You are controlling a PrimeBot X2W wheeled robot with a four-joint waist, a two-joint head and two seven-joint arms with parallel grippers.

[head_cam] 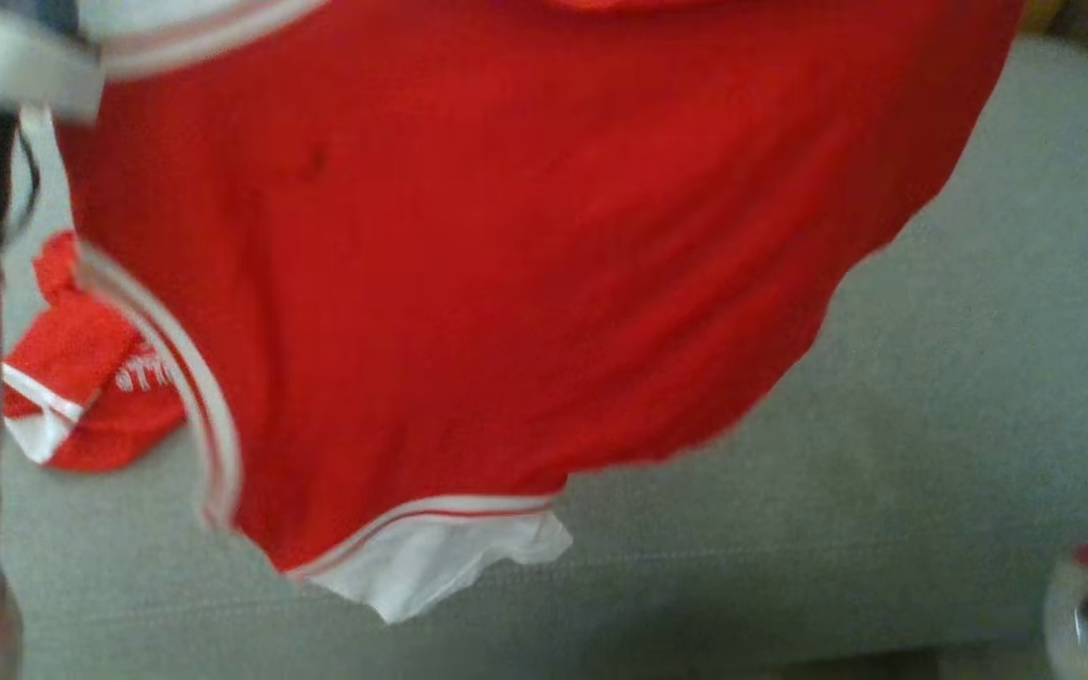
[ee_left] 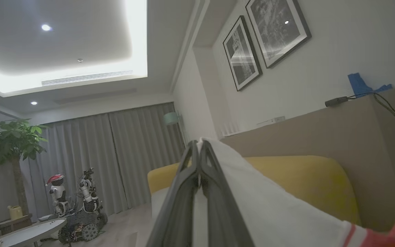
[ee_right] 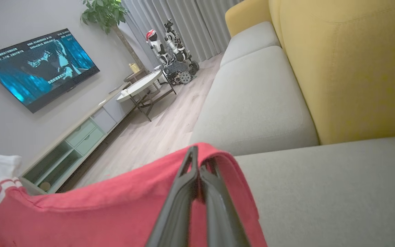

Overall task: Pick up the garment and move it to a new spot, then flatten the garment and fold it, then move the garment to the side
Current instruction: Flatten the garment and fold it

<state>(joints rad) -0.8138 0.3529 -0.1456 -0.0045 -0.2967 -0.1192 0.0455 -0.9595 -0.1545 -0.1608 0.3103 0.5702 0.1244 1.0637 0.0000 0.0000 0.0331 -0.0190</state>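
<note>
Red knit garment with white striped trim hangs close under the head camera, spread like a sheet, its white-edged corner drooping towards 6 o'clock. It is carried at two places. The left claw is clamped together on a white part of the cloth, which falls away from it towards 4 o'clock in the left wrist view. The right claw is pinched on a folded red edge, the cloth running off towards 8 o'clock in its own view. The held edge therefore seems to stretch between the two claws, roughly from 9 to 3 o'clock in the head view, with the body hanging below it. Neither arm looks nearer than the other. Beyond the cloth lies the pale grey fabric sofa seat, bare from 3 to 5 o'clock, so laying the garment flat should mean both claws lowering it that way together. A small red and white piece of cloth lies at 9 o'clock; I cannot tell if it belongs to the garment. The wrist views show the mustard-yellow back cushion.
</note>
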